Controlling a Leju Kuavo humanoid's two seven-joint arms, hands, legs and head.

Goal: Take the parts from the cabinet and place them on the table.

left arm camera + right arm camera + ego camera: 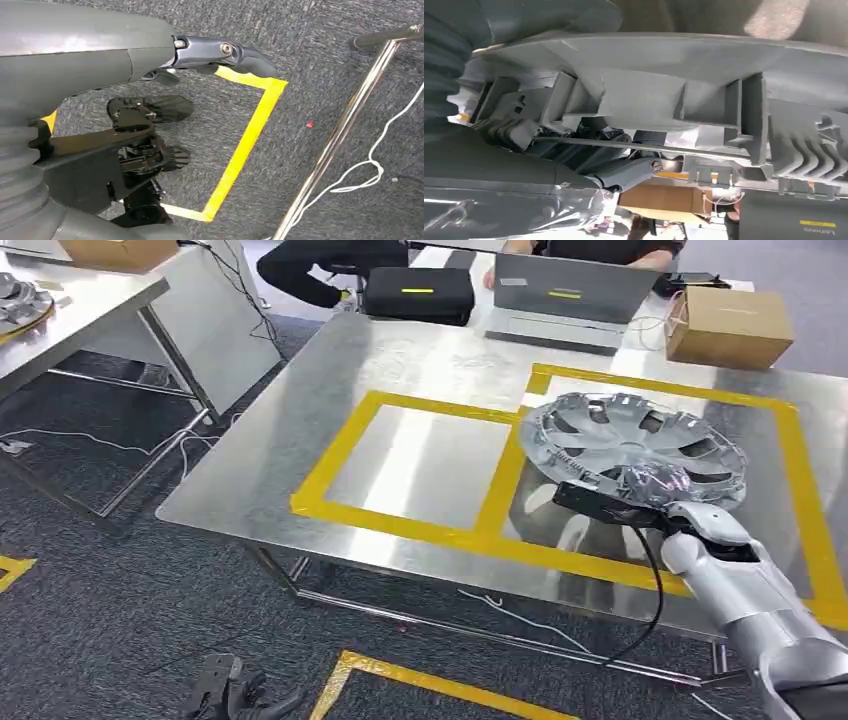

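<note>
Right hand (690, 523), hubcap (633, 448), steel table (420, 370).

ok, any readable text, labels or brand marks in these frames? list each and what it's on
"Lenovo", upside down as shown, on the grey laptop's lid in the right wrist view, beside a yellow bar.
Yellow strip on the black case in the head view: no text readable.
Yellow mark on the grey laptop: too small to read.
Cardboard box: no print readable.
Wheel cover in the right robot hand: no legible marking.
</note>
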